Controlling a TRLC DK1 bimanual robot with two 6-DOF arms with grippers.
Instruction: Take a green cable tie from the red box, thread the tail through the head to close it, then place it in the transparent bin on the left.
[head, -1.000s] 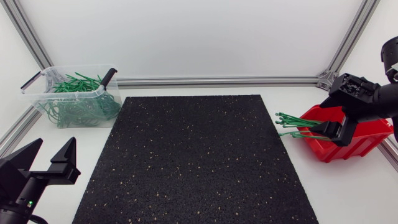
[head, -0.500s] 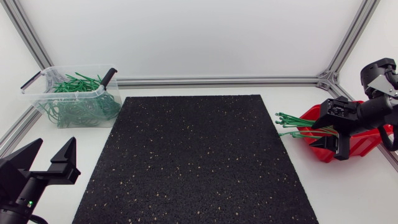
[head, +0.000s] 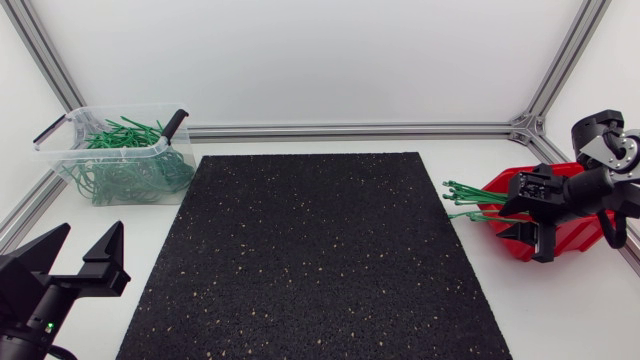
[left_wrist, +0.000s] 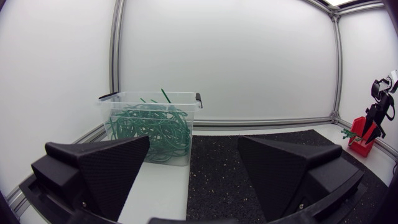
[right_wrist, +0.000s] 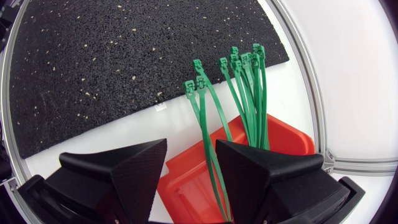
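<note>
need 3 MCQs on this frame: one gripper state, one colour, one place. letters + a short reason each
1. The left gripper is:
A. shut on a cable tie
B. open, holding nothing
C. shut, holding nothing

2. The cable ties in the transparent bin are:
A. red
B. white
C. green

3. The right gripper is:
A. at the red box
B. over the transparent bin
C. beside the left gripper

Answers:
1 B: its wrist view shows the two fingers wide apart with nothing between them.
2 C: the tangle seen through the bin's clear wall is green in both the head and left wrist views.
3 A: its wrist view looks down past the fingers into the red box, and the head view puts it at the table's right, far from the bin.
</note>
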